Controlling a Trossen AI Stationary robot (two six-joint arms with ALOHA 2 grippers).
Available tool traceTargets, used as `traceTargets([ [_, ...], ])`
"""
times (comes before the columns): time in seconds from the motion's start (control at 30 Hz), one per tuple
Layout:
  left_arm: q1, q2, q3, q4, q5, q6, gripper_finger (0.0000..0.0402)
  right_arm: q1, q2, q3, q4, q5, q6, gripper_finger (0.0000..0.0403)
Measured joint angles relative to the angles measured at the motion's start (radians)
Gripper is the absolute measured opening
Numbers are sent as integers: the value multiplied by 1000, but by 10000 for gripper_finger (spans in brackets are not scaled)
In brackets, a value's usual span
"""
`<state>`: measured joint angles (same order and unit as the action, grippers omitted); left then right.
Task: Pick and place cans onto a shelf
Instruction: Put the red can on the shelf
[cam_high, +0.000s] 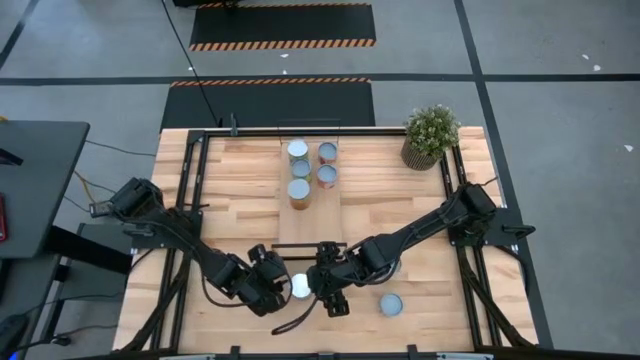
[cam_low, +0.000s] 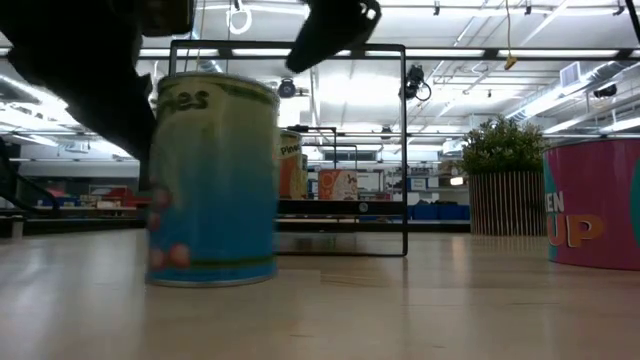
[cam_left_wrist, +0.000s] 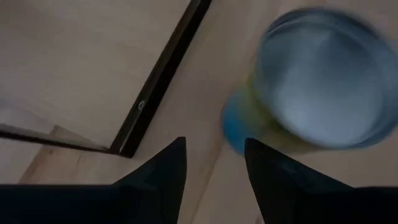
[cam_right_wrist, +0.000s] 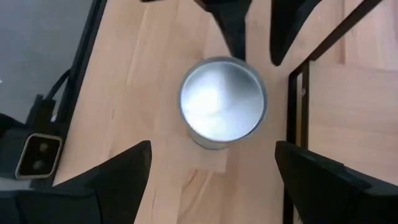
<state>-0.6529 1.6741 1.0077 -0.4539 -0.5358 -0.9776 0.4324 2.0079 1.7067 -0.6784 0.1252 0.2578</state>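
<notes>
A can with a silvery top and a blue and yellow-green label (cam_high: 300, 286) stands upright on the table between my two grippers. It also shows in the low view (cam_low: 212, 180). My right gripper (cam_right_wrist: 214, 174) is above it, wide open, fingers pointing down, with the can (cam_right_wrist: 222, 102) just beyond the fingertips. My left gripper (cam_left_wrist: 214, 168) is open at the can's left side, and the can (cam_left_wrist: 323, 81) lies outside its fingers. The light-wood shelf (cam_high: 320, 215) holds several cans (cam_high: 299, 190) at its far end. My left gripper has one fingertip (cam_right_wrist: 231, 34) right at the can's rim (cam_right_wrist: 231, 61), coming from the table's left. I cannot tell whether it touches the can. The can stands upright on the table.
A pale-blue-topped can (cam_high: 391, 304) stands near the front edge to the right; it shows pink in the low view (cam_low: 595, 205). A potted plant (cam_high: 431, 135) is at the far right corner. The shelf's black wire frame (cam_low: 290, 150) stands just behind the can.
</notes>
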Motion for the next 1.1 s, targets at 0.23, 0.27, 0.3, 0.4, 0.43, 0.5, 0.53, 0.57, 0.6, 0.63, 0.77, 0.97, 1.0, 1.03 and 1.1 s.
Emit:
traceTargets([
  [0.23, 17, 47, -1, 134, -3, 5, 169, 25, -8, -30, -81, 13, 15, 348],
  [0.27, 17, 49, -1, 140, -5, 6, 169, 32, -7, -30, -91, 13, 15, 348],
  [0.3, 17, 54, -1, 155, -9, 6, 169, 40, -6, -31, -96, 10, 17, 348],
  [0.4, 22, 63, -1, 200, -12, 9, 169, 56, 13, -43, -116, -69, 45, 348],
  [0.43, 23, 63, -2, 223, -12, 18, 169, 59, 15, -49, -123, -92, 50, 348],
  [0.5, 27, 66, 0, 264, -18, 46, 169, 64, 3, -50, -121, -117, 64, 348],
  [0.53, 27, 66, -1, 277, -26, 64, 169, 67, -2, -54, -127, -119, 65, 348],
  [0.57, 27, 67, -2, 294, -26, 84, 169, 70, -1, -56, -143, -118, 62, 348],
  [0.6, 27, 70, -2, 314, -26, 103, 169, 71, 4, -60, -164, -116, 57, 348],
  [0.63, 27, 73, 0, 326, -25, 118, 169, 72, 8, -63, -172, -116, 57, 348],
  [0.77, 27, 74, -1, 329, -26, 136, 169, 77, -2, -58, -172, -101, 58, 348],
  [0.97, 27, 74, -1, 322, 5, 101, 169, 78, -34, -59, -238, -68, 42, 348],
  [1.0, 28, 74, -1, 315, 21, 100, 169, 80, -46, -58, -242, -65, 35, 348],
  [1.03, 29, 72, -1, 304, 40, 100, 169, 84, -58, -58, -251, -65, 33, 348],
  [1.1, 28, 63, -1, 265, 71, 98, 169, 99, -91, -57, -273, -63, 36, 348],
])
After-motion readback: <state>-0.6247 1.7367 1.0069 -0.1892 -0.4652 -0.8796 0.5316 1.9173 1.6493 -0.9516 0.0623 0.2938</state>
